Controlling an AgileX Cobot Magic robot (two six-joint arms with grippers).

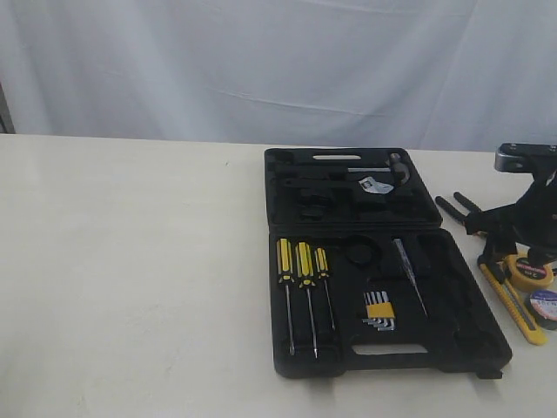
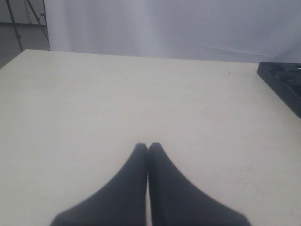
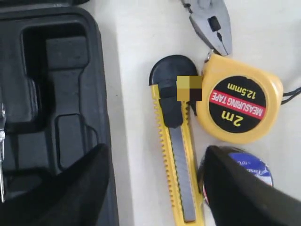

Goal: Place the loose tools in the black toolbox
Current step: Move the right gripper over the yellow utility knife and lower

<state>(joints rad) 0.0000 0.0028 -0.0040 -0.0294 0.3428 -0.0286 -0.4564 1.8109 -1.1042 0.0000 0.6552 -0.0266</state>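
The pliers, tape measure, utility knife and tape roll lie clustered by the worktop's right edge, just beside the open black toolbox, the right claw part open, empty, above the knife, the left claw clenched on nothing.

soft even light, slightly blurry

You have a black toolbox on a cream table. Inside it, on the left, three screwdrivers show yellow-and-black striped handles, and the hex keys wear a yellow clip. To the right, the tape measure is yellow with a black face and red band, the knife yellow with a black end, the pliers grey-jawed.
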